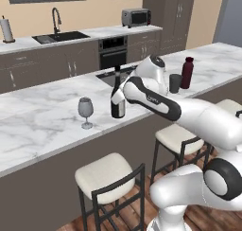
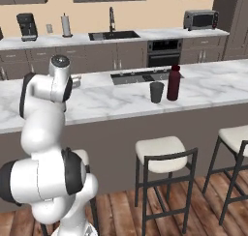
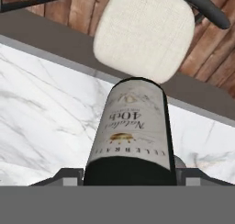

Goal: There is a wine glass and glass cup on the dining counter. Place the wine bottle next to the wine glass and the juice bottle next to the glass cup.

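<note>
Wine bottle [image 1: 117, 100] upright above the dining counter [image 1: 42, 130], long axis vertical, neck and cap pointing up, base held in the air above the marble near the front edge. In the hand view the bottle [image 3: 131, 136] runs lengthwise away from the camera, its pale label facing the lens, its base toward the stool side of the counter. Gripper [image 1: 124, 89] at the bottle's upper body, one finger on either side and pressed against the glass. Wine glass [image 1: 85, 112] upright just beside the bottle, apart from it, also near the front edge. Farther along the same counter, a dark glass cup [image 2: 156, 92] and a dark red juice bottle [image 2: 173, 82] stand upright just beside each other. Cream-seated stools [image 2: 160, 150] line the counter's front
</note>
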